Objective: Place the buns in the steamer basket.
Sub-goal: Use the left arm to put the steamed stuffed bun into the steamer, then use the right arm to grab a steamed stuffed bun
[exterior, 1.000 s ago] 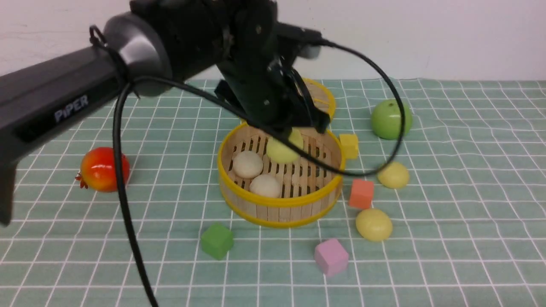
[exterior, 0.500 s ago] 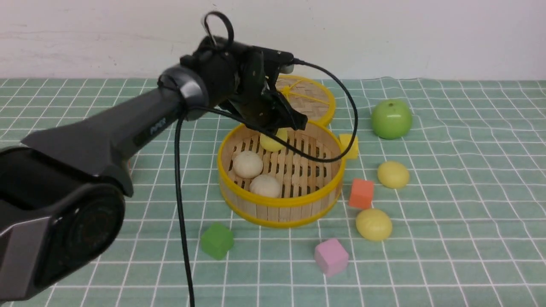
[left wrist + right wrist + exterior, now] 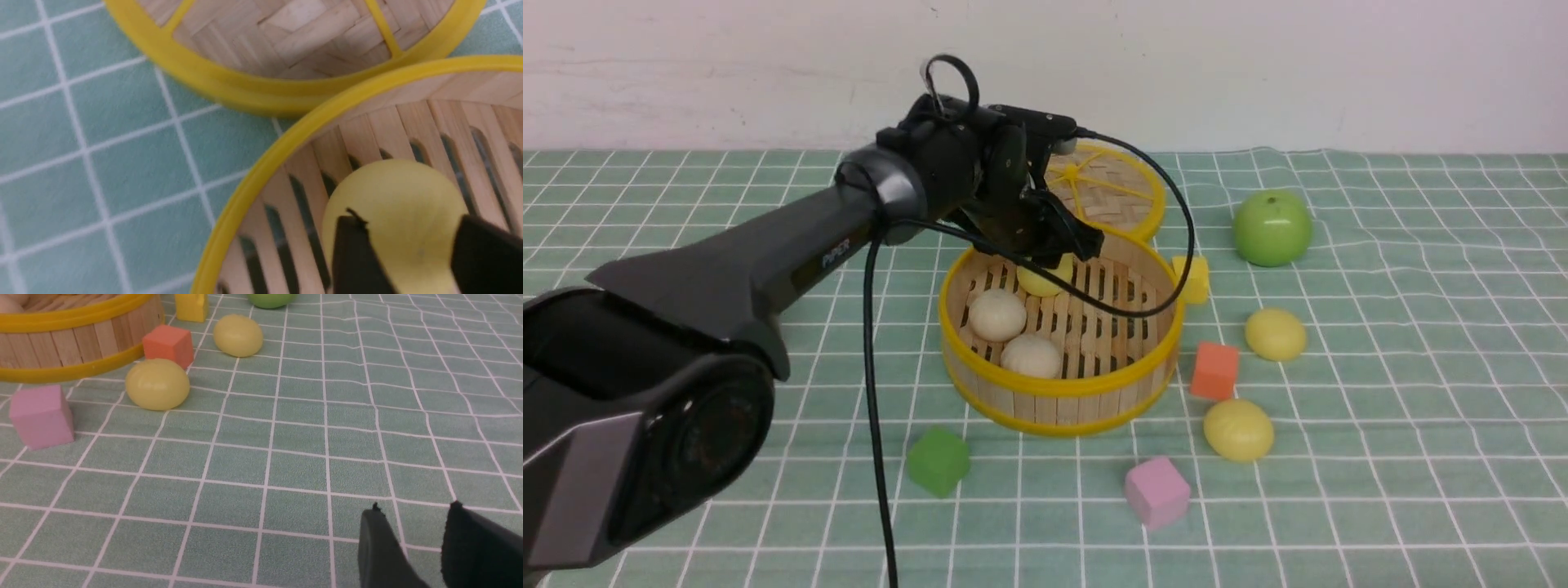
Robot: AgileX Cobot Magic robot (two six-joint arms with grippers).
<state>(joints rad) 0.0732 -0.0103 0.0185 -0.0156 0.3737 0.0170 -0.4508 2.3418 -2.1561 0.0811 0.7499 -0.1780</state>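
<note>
The left tool (image 3: 1070, 249) sits around a round pale yellow bun (image 3: 392, 192) in the yellow-rimmed wooden steamer basket (image 3: 1054, 386); I can't tell if it's squeezing. Open wide, lift straight.

— How many buns do you count?
— Five; two white buns (image 3: 997, 314) and three yellow buns (image 3: 1238, 430).
— How are they split?
— Three lie in the basket (image 3: 1058, 400), both white and one yellow; two yellow sit out on the cloth (image 3: 1421, 408).
— And cubes?
— Four; one yellow cube (image 3: 1192, 278), one orange cube (image 3: 1214, 370), one green cube (image 3: 938, 460), one pink cube (image 3: 1156, 491).
— Anything else?
— One green apple (image 3: 1272, 228); one basket; one lid (image 3: 1123, 192); one black arm (image 3: 768, 261) in the front view.
</note>
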